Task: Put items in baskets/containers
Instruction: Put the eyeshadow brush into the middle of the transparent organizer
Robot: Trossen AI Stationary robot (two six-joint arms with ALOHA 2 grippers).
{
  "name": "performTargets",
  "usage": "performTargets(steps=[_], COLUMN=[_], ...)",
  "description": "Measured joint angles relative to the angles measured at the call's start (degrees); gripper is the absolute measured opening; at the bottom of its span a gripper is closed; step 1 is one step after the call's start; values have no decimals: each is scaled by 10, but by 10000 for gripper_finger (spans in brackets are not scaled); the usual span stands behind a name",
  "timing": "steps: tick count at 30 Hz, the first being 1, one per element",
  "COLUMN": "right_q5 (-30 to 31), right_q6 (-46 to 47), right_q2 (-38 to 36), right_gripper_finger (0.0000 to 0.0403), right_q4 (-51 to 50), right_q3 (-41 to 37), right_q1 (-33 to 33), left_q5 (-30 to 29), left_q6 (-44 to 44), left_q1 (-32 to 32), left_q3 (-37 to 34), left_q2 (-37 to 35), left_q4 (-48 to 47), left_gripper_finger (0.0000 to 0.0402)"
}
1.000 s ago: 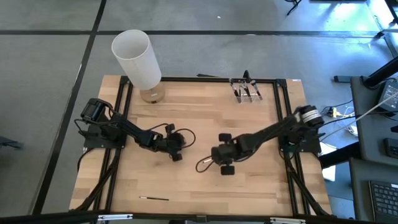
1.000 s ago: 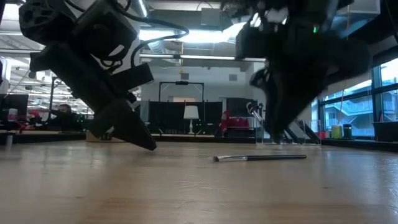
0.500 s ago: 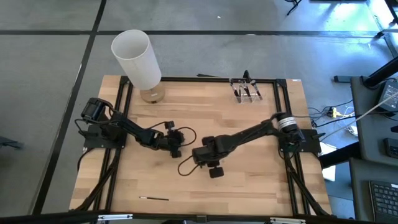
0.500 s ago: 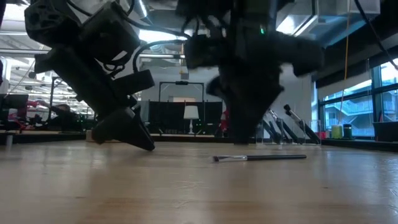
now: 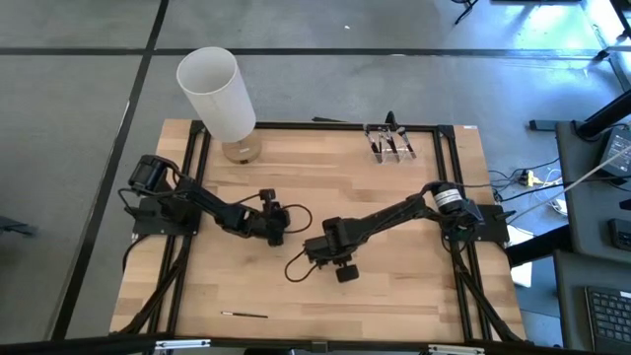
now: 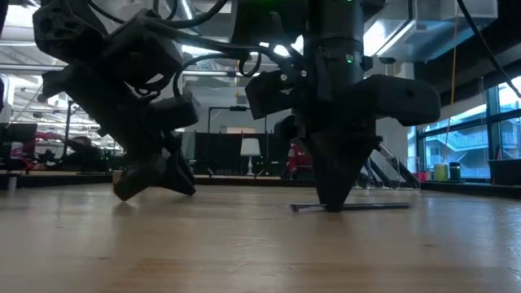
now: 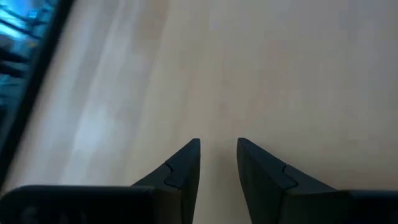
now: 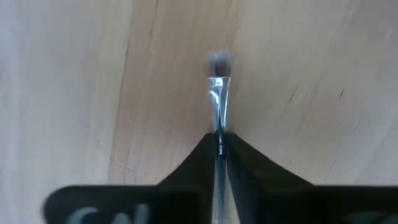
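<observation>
Wooden table (image 5: 394,296) | right tool (image 8: 219,144) pinches brush (image 8: 218,99), hidden from above | left tool (image 7: 218,149) slightly spread, empty

Brush (image 8: 218,106) under the right gripper (image 8: 219,146): handle hidden between the dark fingers (image 8: 249,168), bristle tip blurred at frame top centre. From above, same brush covered by the gripper body at centre. Contents of the clear holder (image 5: 391,143), upper right: too small to count. Thin dark stick (image 5: 245,315), lower left: too small to identify.

Thin silver-ferruled brush (image 8: 217,106) lies flat, pinched at its handle.
</observation>
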Motion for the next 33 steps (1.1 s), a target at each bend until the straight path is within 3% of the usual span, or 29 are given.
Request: performTargets(steps=[3,11,19,27,33], right_q5=[-6,-6,8,132,198], right_q6=[3,76,127,120,78], right_q2=[0,2,-8,-103,-201], right_gripper_finger=[12,27,13,5,3], right_q4=[-2,7,-20,-74,-79], right_q3=[0,-1,-1,-4,-5], right_q1=[-5,-10,-11,-48,-146], left_q5=[-14,-10,74,116,118], left_q6=[19,77,130,137,128], left_q1=[14,71,119,131,128], left_q3=[0,0,0,0,0], left_q2=[0,0,0,0,0], left_q4=[2,24,93,118,108], left_gripper_finger=[102,102,102,102,102])
